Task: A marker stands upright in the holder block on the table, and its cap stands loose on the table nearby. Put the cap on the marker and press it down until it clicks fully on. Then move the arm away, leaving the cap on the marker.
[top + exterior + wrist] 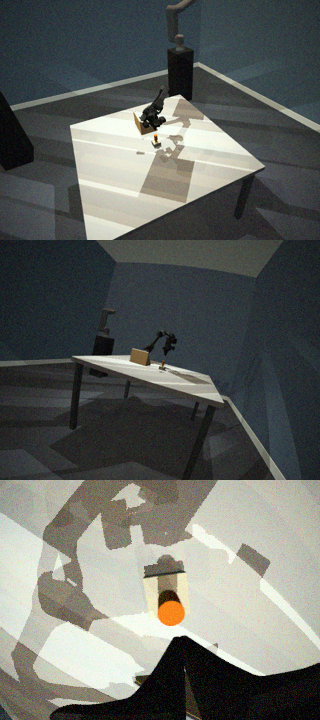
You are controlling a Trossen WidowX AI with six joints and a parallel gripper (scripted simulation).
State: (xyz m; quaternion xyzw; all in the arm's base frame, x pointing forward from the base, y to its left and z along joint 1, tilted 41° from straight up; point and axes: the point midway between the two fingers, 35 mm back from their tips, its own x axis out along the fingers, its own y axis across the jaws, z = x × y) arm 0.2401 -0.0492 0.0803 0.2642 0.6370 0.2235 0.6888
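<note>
The orange cap (pixel 171 612) sat on the marker (pixel 155 139), which stood upright in the holder block (pixel 156 144) on the table (pixel 108 165). The gripper (pixel 165 352) hung above it, apart, clenched shut on nothing. Cap and marker looked light, stiff and smooth; any further push would best land squarely on the cap's flat top. Whether it had clicked fully home was too small to tell, and the fingertips were lost in dark shadow
</note>
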